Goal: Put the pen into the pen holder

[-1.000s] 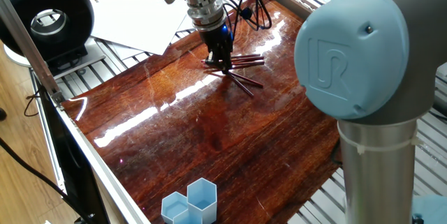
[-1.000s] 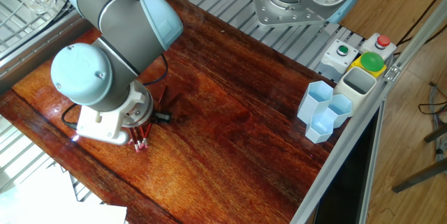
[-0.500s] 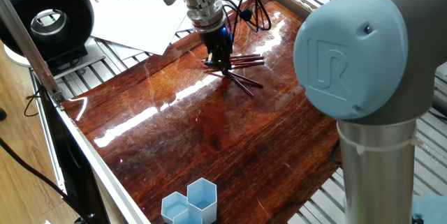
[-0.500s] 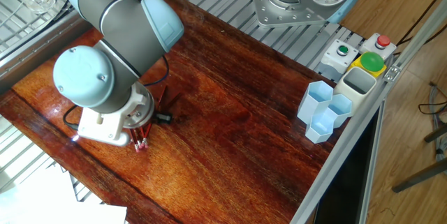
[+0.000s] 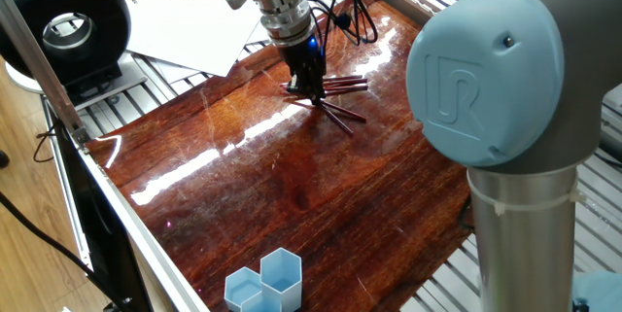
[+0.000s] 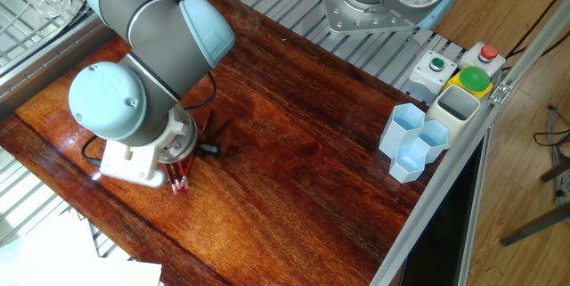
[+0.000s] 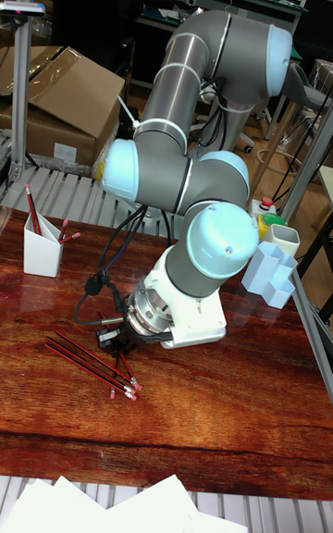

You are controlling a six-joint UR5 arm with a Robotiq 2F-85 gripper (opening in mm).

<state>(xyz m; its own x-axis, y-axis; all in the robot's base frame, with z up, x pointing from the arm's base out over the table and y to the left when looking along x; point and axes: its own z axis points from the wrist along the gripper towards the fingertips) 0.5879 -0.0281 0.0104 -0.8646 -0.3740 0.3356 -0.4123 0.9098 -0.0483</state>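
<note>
reaching straight down, the hand (image 5: 312,91) is touching the pile of red pens (image 5: 335,100) on the worktop (image 5: 292,176); finger spacing is unclear. the white pen holder (image 7: 41,251) is standing well apart.

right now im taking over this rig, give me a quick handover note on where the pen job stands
Hand: down on the pile of red pens at the far side of the wooden table; whether it has closed on one cannot be told.
Pen holder: white cup at the table's edge in the tall view, well away from the pile, with pens already standing in it.
Light blue honeycomb cups: at the opposite edge, not the target.
Done: reached the pile.
Left: grip one pen, lift, carry it to the pen holder, drop it in.
</note>
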